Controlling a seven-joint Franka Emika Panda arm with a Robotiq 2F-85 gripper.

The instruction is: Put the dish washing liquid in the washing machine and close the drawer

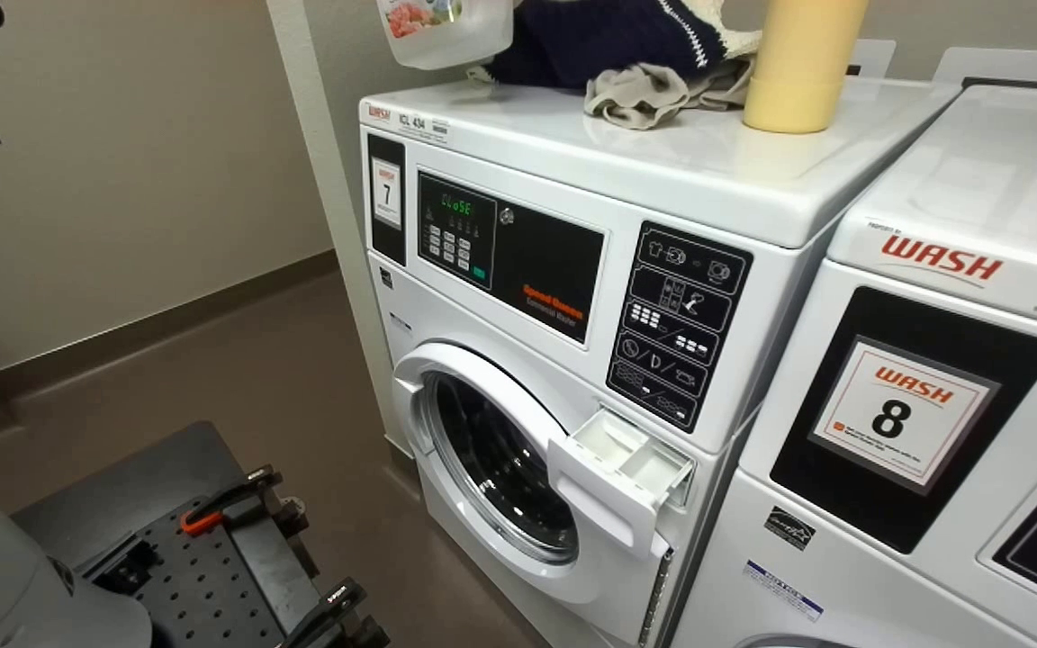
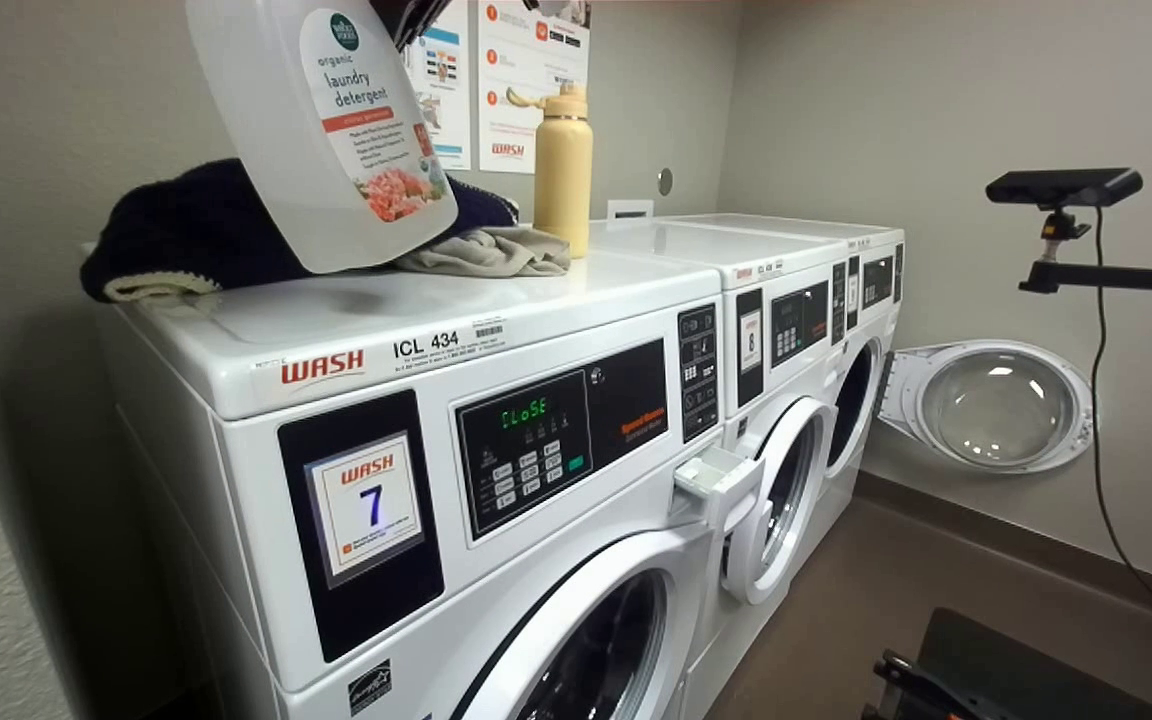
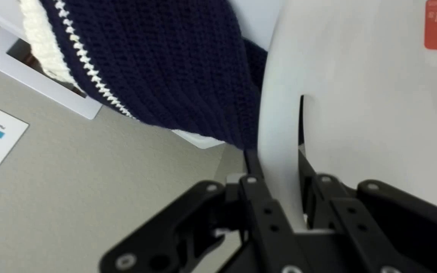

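The dish washing liquid is a translucent white bottle labelled laundry detergent; it shows in both exterior views (image 1: 482, 36) (image 2: 266, 150), tilted, with its base just above the washer top and its upper part out of frame. In the wrist view the bottle (image 3: 378, 113) fills the right side. My gripper (image 3: 278, 161) is shut on the bottle's handle, one finger on each side of it. Only a dark bit of the gripper shows at the top of an exterior view. The washing machine (image 1: 604, 166) (image 2: 536, 340), number 7, has its detergent drawer (image 1: 604, 495) (image 2: 741, 490) pulled out, showing white compartments.
A navy knitted cloth (image 1: 599, 40) and a grey cloth (image 1: 635, 94) lie on the washer top. A yellow flask (image 1: 798, 72) stands beside them. Washer 8 (image 1: 933, 243) adjoins. The round door (image 1: 500, 468) of washer 7 is below the drawer. A wall (image 3: 108, 189) is behind.
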